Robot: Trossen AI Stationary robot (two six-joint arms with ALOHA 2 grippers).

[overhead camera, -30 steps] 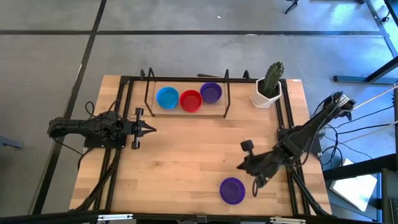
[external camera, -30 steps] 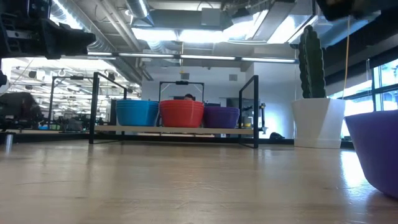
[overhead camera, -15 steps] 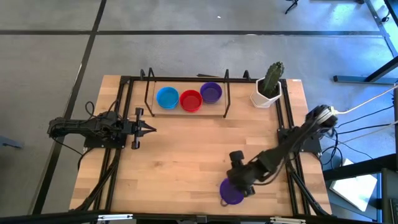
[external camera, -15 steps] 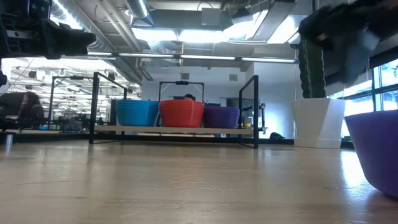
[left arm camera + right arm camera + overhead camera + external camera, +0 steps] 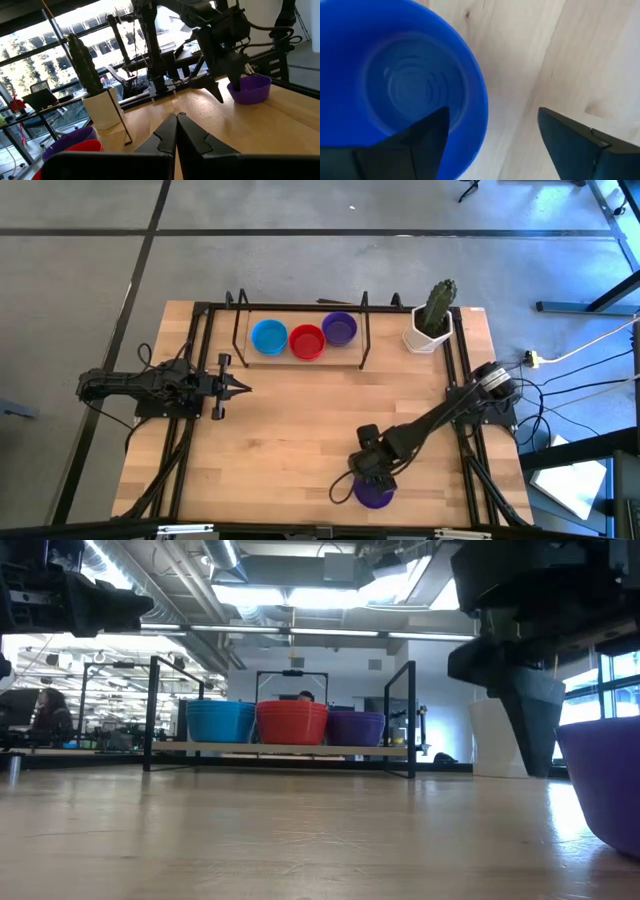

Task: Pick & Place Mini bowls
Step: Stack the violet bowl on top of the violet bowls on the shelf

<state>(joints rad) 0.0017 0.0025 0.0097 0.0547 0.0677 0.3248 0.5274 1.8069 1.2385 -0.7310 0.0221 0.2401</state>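
A purple mini bowl (image 5: 378,496) stands on its base on the table near the front edge, right of the middle. My right gripper (image 5: 358,486) is open above it and points down. One finger (image 5: 420,135) is over the bowl's inside and the other (image 5: 570,140) is outside over the wood, so they straddle the rim (image 5: 477,115). The left wrist view shows the same (image 5: 227,87). I see no touch. My left gripper (image 5: 240,388) is shut and empty at the table's left. A blue (image 5: 269,337), a red (image 5: 307,341) and a purple bowl (image 5: 339,329) stand in a row on a rack.
The black wire rack (image 5: 300,360) with the three bowls stands at the far middle. A white pot with a green cactus (image 5: 432,320) stands at the far right. Black frame rails (image 5: 195,360) run along the table's left and right sides. Bare wood lies between the arms.
My right gripper has gone toward the table's left and near edge and come down over the purple bowl, from a place to the bowl's right and beyond it. Its fingers now straddle the rim. The bowl has stayed where it was.
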